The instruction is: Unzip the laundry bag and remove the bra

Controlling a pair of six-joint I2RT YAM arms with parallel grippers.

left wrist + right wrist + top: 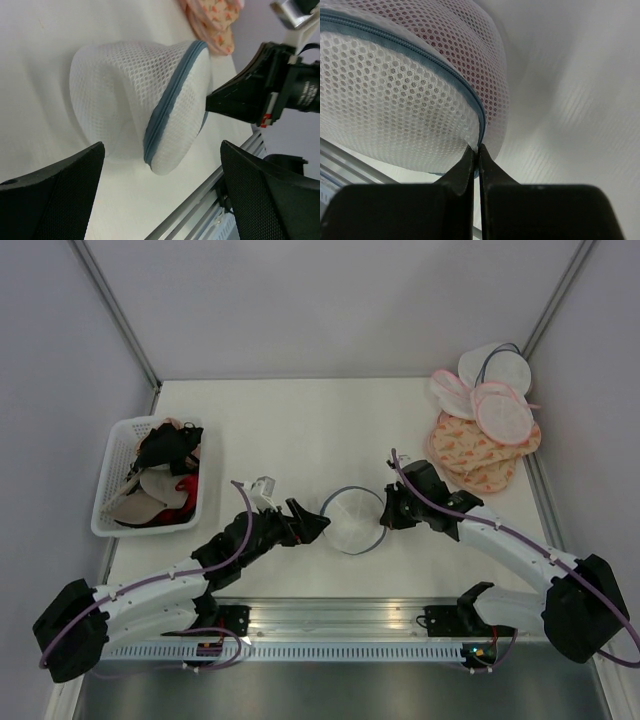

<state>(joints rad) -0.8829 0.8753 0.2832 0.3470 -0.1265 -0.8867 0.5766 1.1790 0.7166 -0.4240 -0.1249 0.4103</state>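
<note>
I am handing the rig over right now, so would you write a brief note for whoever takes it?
Left gripper: open, at the left side of the laundry bag, not touching it as far as the left wrist view shows.
Right gripper: shut, pinching the bag at its zipper rim; whether it has the pull tab cannot be told.
The bag lies mid-table between the arms, zipped shut.
Done: bag reached and gripped.
Left: unzip, then take out the bra, probably the reddish tint seen through the mesh.
</note>
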